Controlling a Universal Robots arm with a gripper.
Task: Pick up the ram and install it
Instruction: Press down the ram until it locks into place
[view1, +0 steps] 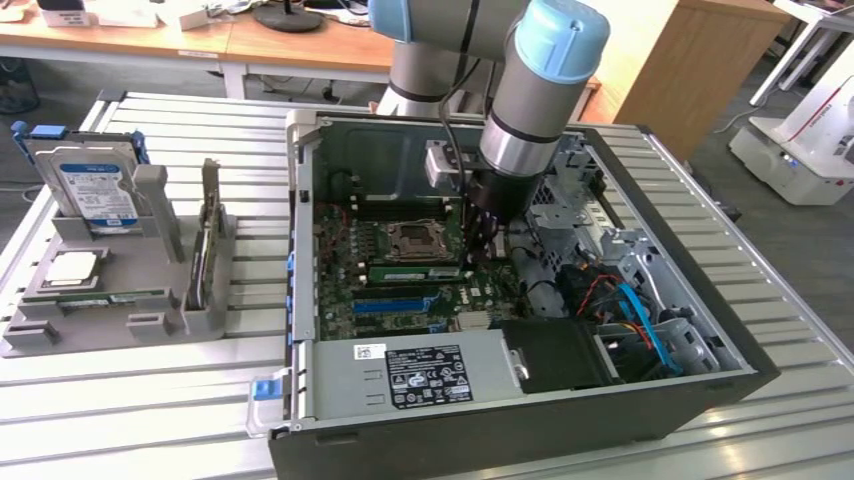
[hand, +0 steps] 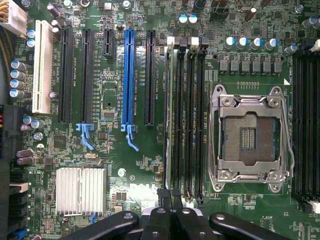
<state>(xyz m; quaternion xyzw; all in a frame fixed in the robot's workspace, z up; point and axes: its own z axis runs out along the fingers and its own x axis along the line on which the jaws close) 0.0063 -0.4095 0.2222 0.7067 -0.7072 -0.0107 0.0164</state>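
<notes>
The ram (hand: 170, 115) stands edge-on in a memory slot beside the CPU socket (hand: 248, 137). In the exterior view the ram (view1: 407, 270) shows as a green strip in front of the socket. My gripper (hand: 170, 196) is shut, its two black fingertips pressed together with nothing between them. They hover right over one end of the ram, and I cannot tell whether they touch it. From the exterior view my gripper (view1: 475, 245) reaches down into the open computer case (view1: 694, 345), over the motherboard.
A long blue slot (hand: 128, 75) and black slots lie beside the memory slots. Cables and a drive cage (view1: 587, 200) crowd the case on the exterior view's right; the power supply (view1: 414, 375) sits in front. A grey fixture (view1: 147, 325) on the exterior view's left holds a hard drive (view1: 91, 190) and an upright card (view1: 207, 235).
</notes>
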